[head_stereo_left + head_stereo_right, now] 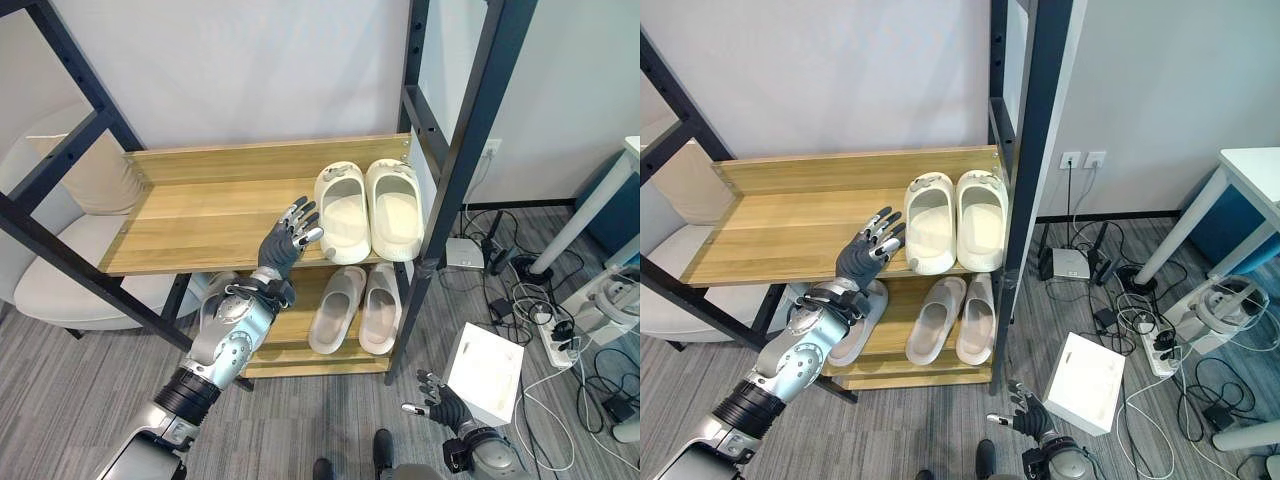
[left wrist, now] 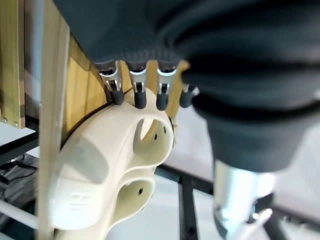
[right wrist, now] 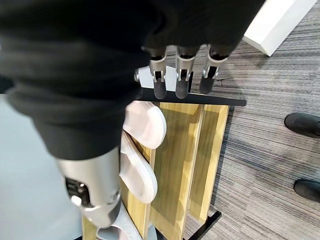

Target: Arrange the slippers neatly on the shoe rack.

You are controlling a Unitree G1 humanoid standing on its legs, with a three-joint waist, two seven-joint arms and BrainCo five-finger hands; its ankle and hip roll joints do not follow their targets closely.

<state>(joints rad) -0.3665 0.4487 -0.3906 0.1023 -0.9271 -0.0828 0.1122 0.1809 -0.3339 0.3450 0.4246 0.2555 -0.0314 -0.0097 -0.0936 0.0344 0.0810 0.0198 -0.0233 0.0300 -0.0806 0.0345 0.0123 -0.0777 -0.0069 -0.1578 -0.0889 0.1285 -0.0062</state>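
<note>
cream slippers (image 1: 368, 208): pair side by side at the right end of the upper shelf (image 1: 200, 215), toes toward the back wall, heels at the front edge; looks already tidy.
grey slippers (image 1: 355, 308): second pair on the lower shelf (image 1: 290, 330), right end, also parallel.
left hand (image 1: 288, 236): fingers straight and spread, holding nothing, at the upper shelf's front edge just beside the cream pair; probably placed for a nudge or release.
right hand (image 1: 440, 402): low over the floor, fingers relaxed, empty, idle.
white box (image 1: 485, 372): on the floor by the rack's right post.

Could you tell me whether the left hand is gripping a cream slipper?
No, the left hand hangs open beside the cream slippers on the upper shelf.
</note>
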